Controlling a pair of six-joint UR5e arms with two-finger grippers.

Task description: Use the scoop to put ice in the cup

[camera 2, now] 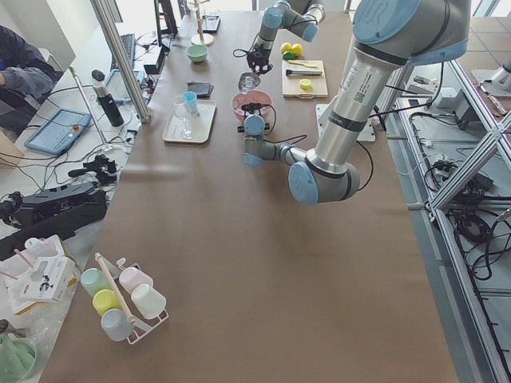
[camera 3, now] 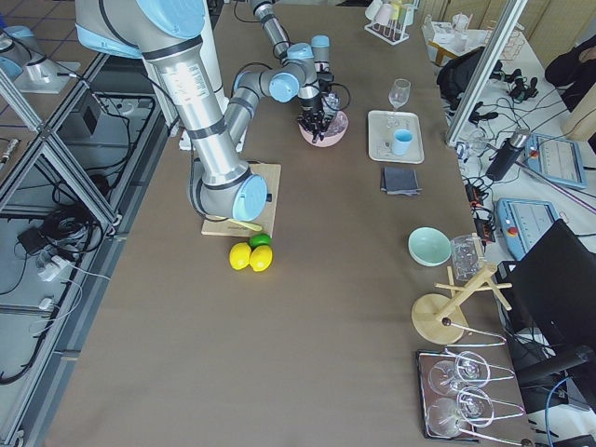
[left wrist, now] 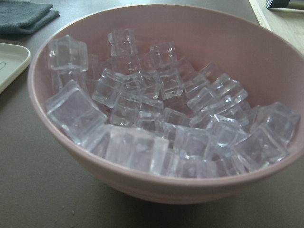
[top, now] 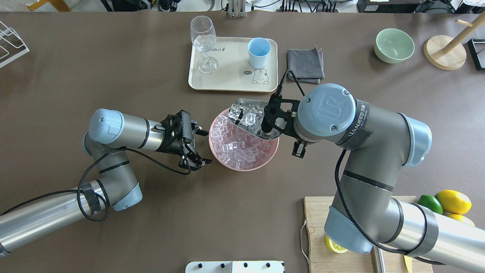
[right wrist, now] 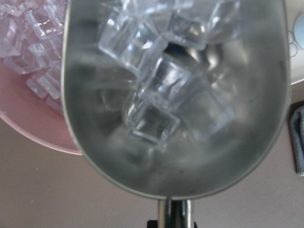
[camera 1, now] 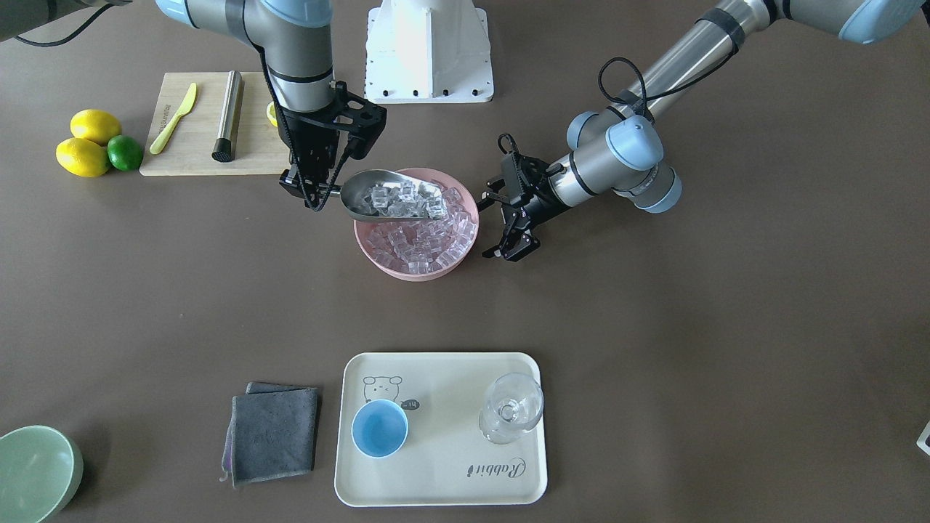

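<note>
Front view: the right gripper [camera 1: 314,193], left of centre, is clamped on the handle of the scoop [camera 1: 392,196]. The scoop's long axis runs left to right, with its mouth to the right, over the upper left of the pink bowl [camera 1: 407,273]. Ice [camera 1: 421,243] fills the bowl, and more sits in the scoop. Just right of the bowl, the left gripper [camera 1: 498,226] hovers with jaws spread, holding nothing. The cup [camera 1: 379,428] stands upright on the tray [camera 1: 436,472] at lower centre, well apart from the scoop, with a glass [camera 1: 511,408] to its right. The tray reads "Rabbit", upside down here. A grey cloth [camera 1: 275,434] lies left of the tray, and a green bowl [camera 1: 36,472] sits in the lower left corner. At upper left, a board [camera 1: 196,156] bears a yellow knife [camera 1: 173,118] and a rod [camera 1: 229,115], with two lemons [camera 1: 82,157] and a lime [camera 1: 125,152] beside it.

Overhead: the scoop's mouth points to the upper left, toward the tray. The right wrist hides the handle, and its cap bears a "UR" mark.

Left side view: the bowl and grippers are small at upper centre. A rack of cups [camera 2: 120,299] sits at lower left.

Right side view: a wooden stand [camera 3: 452,303] sits at lower right.

Left wrist: the ice-filled bowl fills the frame, with the cloth in the upper left corner and a tray corner at the left edge.

Right wrist: the scoop fills the frame, handle at bottom centre and mouth at the top, with several cubes inside. The bowl lies beneath at upper left.
</note>
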